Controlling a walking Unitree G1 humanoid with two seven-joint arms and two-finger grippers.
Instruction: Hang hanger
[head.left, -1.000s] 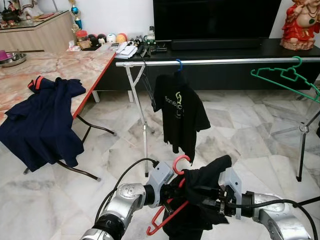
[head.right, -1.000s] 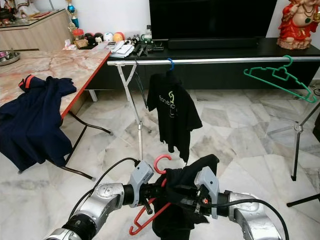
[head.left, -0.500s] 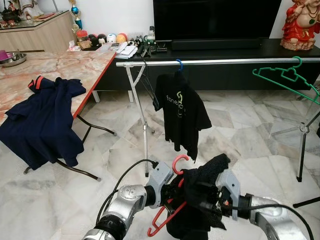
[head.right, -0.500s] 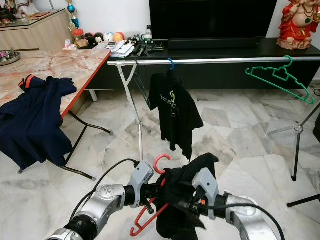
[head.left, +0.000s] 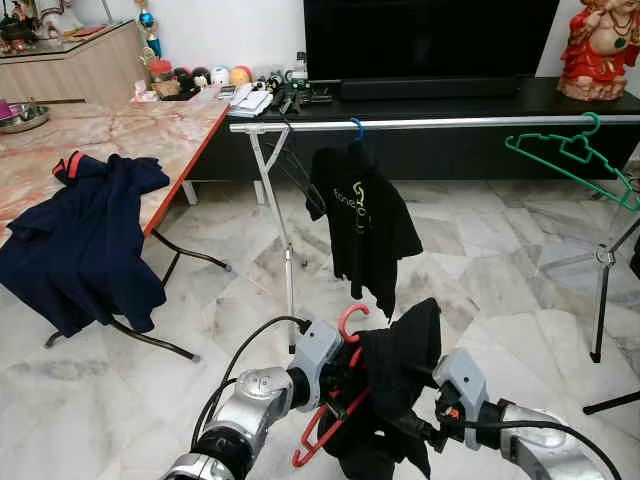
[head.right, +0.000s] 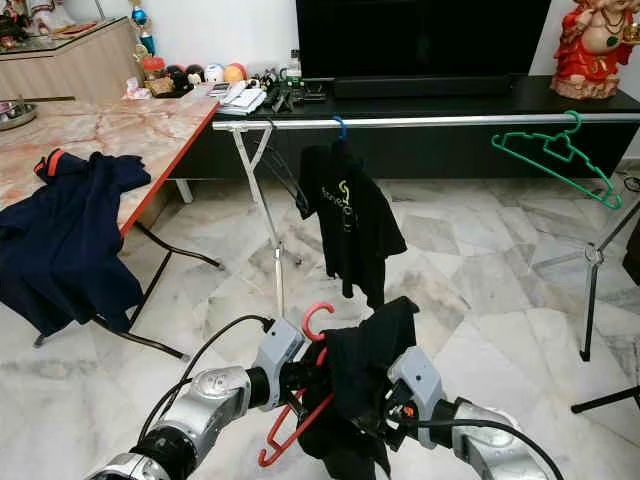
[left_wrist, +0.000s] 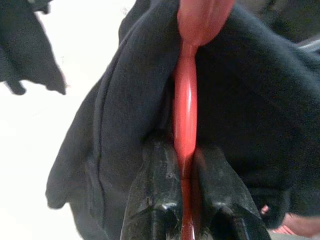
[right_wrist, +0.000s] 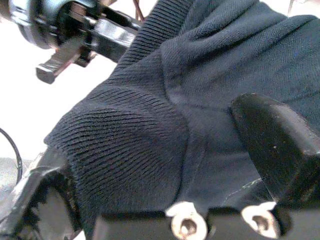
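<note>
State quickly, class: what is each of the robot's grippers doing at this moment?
Left gripper: shut on the red hanger.
Right gripper: fingers either side of the dark shirt; whether they clamp it cannot be told.
</note>
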